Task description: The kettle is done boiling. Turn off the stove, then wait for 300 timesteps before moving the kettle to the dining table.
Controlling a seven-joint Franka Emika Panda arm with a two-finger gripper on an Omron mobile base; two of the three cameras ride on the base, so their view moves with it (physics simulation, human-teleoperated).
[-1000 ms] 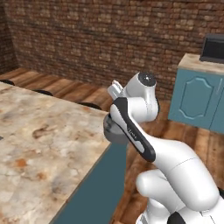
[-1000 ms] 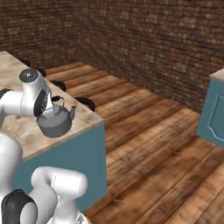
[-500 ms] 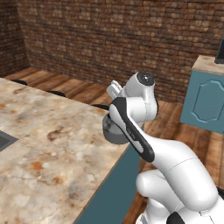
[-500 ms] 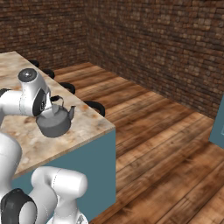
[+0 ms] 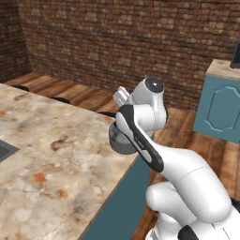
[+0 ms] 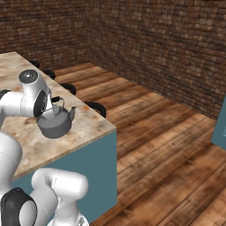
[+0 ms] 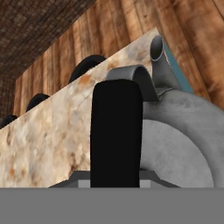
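Arm: the white arm reaches forward from the base over the near right corner of the dining table (image 5: 51,154); its wrist hides most of the load in the left base view
Gripper: the gripper (image 6: 52,106) is clamped on the arched black handle of the kettle (image 6: 56,122); in the hand view that handle runs straight up between the finger tips, so the hold looks centred
Kettle: upright, spout towards the table's far right edge; it sits over the marbled top close to the right corner; whether its base touches the stone or hangs just above it, I cannot tell
Change: over the last second the whole scene has slid in both base views while kettle and wrist kept their pose against each other; the base has driven, not the load; the table corner now lies further under the kettle
Meaning: carrying looks nearly over; lowering and letting go remain
Risk: placement this near the edge could tip it off
Beyond: dark stools (image 6: 96,108) line the table's far side; wooden floor (image 6: 167,145) and brick wall (image 5: 122,42) behind
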